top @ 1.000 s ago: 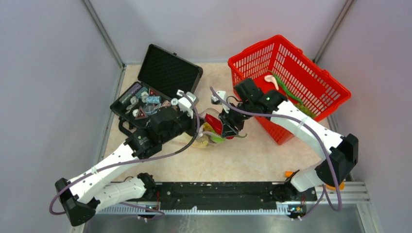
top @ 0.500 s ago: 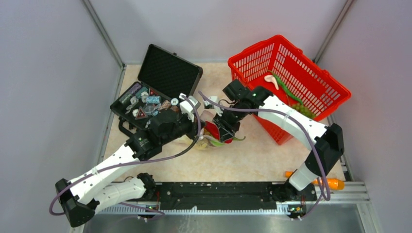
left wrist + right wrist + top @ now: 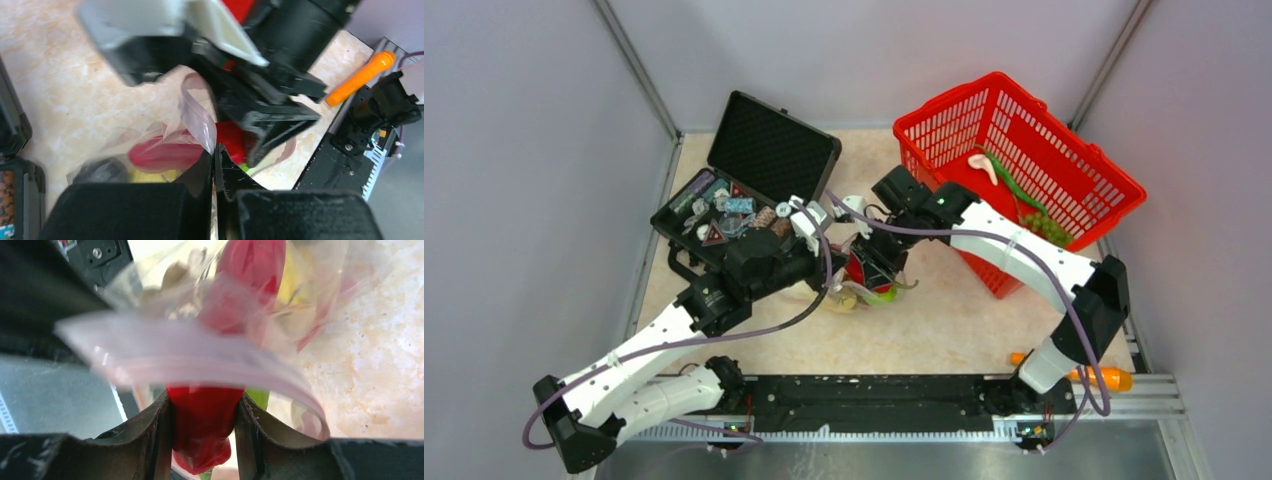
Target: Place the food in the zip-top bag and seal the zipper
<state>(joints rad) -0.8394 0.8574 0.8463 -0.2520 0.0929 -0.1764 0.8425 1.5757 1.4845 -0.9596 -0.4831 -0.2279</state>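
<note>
The clear zip-top bag (image 3: 849, 293) lies mid-table between the two grippers, with yellow and other food inside. My left gripper (image 3: 215, 151) is shut on the bag's mouth edge, and the pale pink zipper (image 3: 197, 116) curls up from its jaws. My right gripper (image 3: 202, 407) is shut on a red pepper-like toy food (image 3: 202, 422) with a green stem. It holds the food at the bag's mouth, under the zipper (image 3: 190, 360). More red and a yellow piece (image 3: 290, 287) show through the bag's plastic. In the top view the right gripper (image 3: 874, 268) and left gripper (image 3: 829, 268) nearly meet.
An open black case (image 3: 724, 215) with small chips stands at the back left. A red basket (image 3: 1079, 195) holding green and white items stands at the back right. An orange toy (image 3: 1106, 378) lies by the right arm's base.
My right arm has moved left and a little back, carrying the red food closer to the bag's mouth and the left gripper. The left arm has shifted slightly.
</note>
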